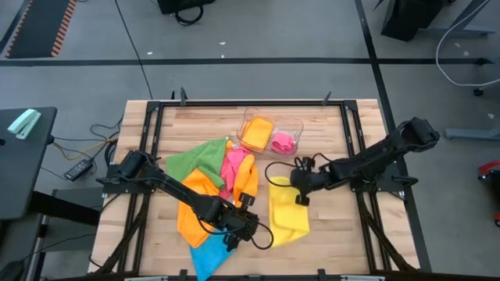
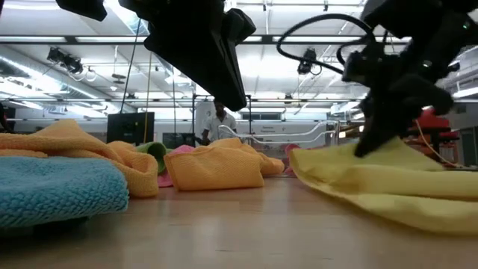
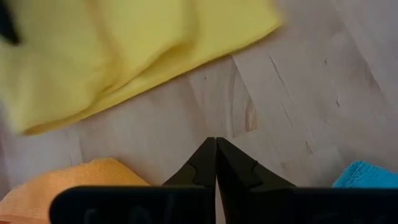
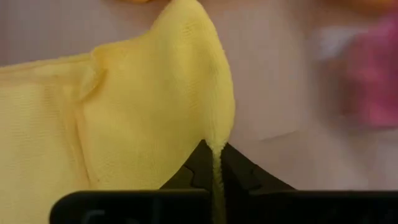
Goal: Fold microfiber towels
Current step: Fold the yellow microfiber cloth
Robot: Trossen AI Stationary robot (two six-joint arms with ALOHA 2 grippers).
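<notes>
Right gripper (image 4: pixel 214 163) of mine pinches the yellow towel (image 4: pixel 124 112) by its edge.
Bare table (image 1: pixel 332 234) lies beyond; my left gripper (image 3: pixel 216 163) hovers closed, empty.

A heap of towels (image 1: pixel 215 183) lies left of 1 spread towel (image 1: pixel 287 211), tray (image 1: pixel 269 134) behind both.

Pale butcher-block wooden table (image 1: pixel 336 234) in a black metal frame (image 1: pixel 234 103), on a smooth grey concrete floor (image 1: pixel 258 31). Dark floor seam (image 1: pixel 234 61) running across behind the table. Orange-and-black striped hazard mat (image 1: pixel 39 27) at the far left corner. Black side surface (image 1: pixel 23 164) to the left, black cables (image 1: pixel 94 144) trailing beside it. Level with the tabletop: long white ceiling light strips (image 2: pixel 299 45) over an open workshop hall, a dark monitor (image 2: pixel 131 127) in the distance, a person (image 2: pixel 218 119) standing far back.
</notes>
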